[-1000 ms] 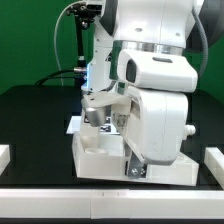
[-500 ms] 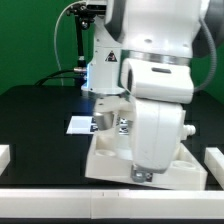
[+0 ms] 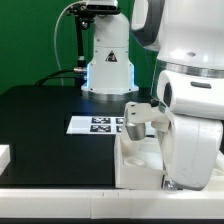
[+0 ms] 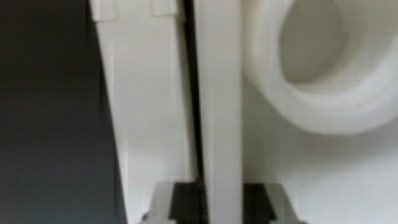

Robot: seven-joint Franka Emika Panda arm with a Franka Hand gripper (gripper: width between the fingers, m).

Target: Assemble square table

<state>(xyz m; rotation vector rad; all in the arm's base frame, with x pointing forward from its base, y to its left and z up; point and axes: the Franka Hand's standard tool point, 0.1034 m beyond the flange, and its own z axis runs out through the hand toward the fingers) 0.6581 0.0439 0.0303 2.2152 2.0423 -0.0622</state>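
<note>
Firmly gripping the rim of the top (image 3: 140, 165) with the claw (image 4: 217, 200): jaws nearly together, a dark pad (image 4: 173, 202) on each side of the thin wall. Right beside the grip, in the wrist view, a round socket (image 4: 338, 70), probably meant for one of the legs. Held near the front of the table (image 3: 40, 110), toward the exterior view's right, just in front of the marker board (image 3: 98, 124); flat or tilted, cannot tell. No legs in view. Judged step: shifting the top into place before any fitting starts. Next: set it down flat with the sockets reachable, then release without dragging it. Arm (image 3: 195, 130) folded low and close to the exterior camera, wrist bent down over the top, hiding most of the claw there. Base (image 3: 105, 60) behind, well apart.
</note>
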